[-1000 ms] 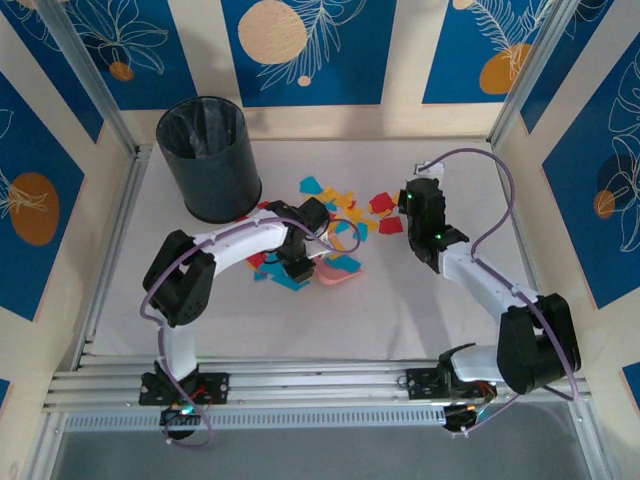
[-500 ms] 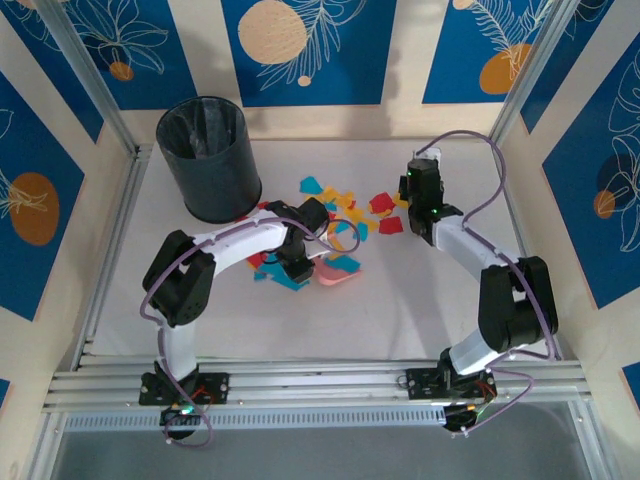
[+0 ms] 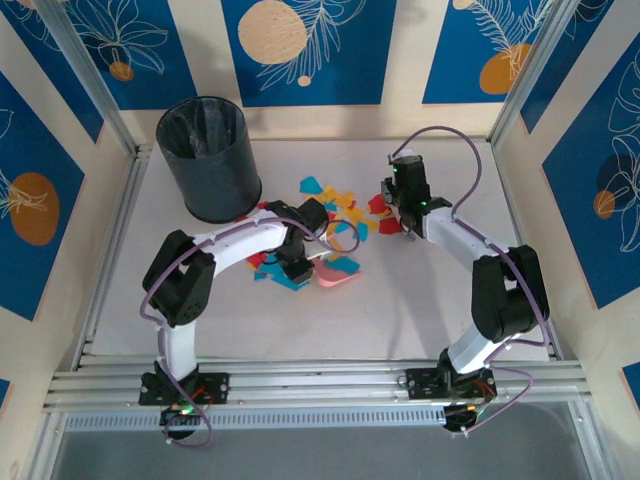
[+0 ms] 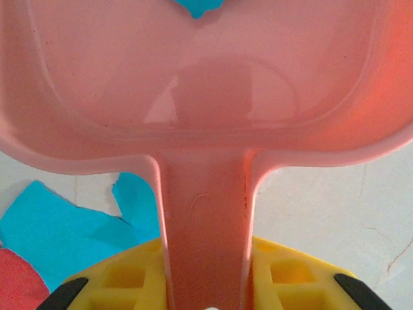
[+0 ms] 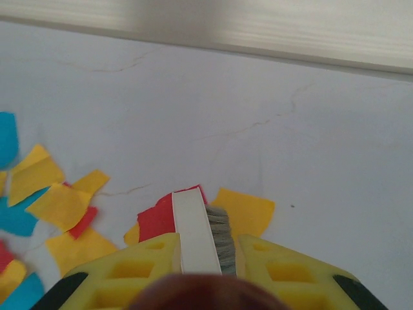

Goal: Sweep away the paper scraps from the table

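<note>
The paper scraps lie in a loose pile at the middle of the table, toward its far edge, between the black bin and the right gripper. A few sit beside the pink dustpan.

Over the last second the right arm has shifted slightly left and down, and its gripper now stands at the right fringe of the pile. The right wrist view shows it clenched on a brush, with the bristles over red and yellow scraps. By judgement, the brush is placed for a stroke toward the dustpan.

The left gripper remains clamped on the dustpan handle. The dustpan has not shifted, and its mouth rests at the near side of the pile.
</note>
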You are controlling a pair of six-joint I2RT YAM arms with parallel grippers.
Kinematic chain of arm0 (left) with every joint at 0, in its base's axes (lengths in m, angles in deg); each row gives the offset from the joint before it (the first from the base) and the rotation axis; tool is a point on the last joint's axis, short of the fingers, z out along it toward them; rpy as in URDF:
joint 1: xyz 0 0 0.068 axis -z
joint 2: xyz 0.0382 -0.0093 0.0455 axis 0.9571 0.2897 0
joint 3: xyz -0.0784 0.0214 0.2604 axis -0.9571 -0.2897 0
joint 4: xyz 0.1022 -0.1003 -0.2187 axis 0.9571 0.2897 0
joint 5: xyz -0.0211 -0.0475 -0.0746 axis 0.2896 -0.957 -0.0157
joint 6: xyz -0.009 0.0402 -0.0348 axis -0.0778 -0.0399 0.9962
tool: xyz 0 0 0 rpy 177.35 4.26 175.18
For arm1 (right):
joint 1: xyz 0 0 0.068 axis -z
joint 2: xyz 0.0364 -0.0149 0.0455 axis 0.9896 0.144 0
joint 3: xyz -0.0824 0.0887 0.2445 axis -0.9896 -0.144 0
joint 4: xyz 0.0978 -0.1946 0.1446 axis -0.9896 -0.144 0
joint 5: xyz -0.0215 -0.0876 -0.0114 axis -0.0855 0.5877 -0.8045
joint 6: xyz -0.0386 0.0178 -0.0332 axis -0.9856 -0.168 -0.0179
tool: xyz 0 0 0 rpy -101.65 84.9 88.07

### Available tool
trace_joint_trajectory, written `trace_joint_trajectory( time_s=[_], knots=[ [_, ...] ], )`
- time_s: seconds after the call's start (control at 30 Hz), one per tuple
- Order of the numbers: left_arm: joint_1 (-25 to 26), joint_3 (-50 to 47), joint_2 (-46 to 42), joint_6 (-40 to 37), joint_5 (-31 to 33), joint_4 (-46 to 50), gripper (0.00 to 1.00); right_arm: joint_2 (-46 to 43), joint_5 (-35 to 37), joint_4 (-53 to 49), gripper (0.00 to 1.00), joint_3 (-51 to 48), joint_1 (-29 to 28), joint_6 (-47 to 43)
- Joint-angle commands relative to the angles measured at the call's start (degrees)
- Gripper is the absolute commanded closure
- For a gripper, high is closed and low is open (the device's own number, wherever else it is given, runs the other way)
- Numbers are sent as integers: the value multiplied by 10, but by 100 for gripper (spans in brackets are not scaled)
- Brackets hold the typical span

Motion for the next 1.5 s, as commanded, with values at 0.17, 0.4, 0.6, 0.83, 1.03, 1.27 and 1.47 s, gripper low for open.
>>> trace_joint_trajectory(
  time_s=[0.17, 0.4, 0.6, 0.83, 1.03, 1.27, 1.47],
  knots=[
    [-5, 10, -3, -3, -17, 27, 100, -39, -51, -65, 100, -12, -45, 6],
    [-5, 21, 7, 1, -14, 28, 100, -65, -49, -96, 100, -30, -80, 31],
    [-4, 26, 12, 3, -17, 30, 100, -85, -51, -106, 100, -42, -101, 53],
    [-5, 32, 17, 14, -13, 24, 100, -110, -59, -127, 100, -42, -116, 76],
    [-5, 36, 22, 23, -2, 9, 100, -133, -79, -138, 100, -53, -121, 98],
    [-5, 43, 29, 17, -8, 6, 100, -177, -125, -147, 100, -55, -123, 89],
    [-5, 47, 32, 10, -12, 15, 100, -213, -88, -157, 100, -44, -122, 78]
  ],
)
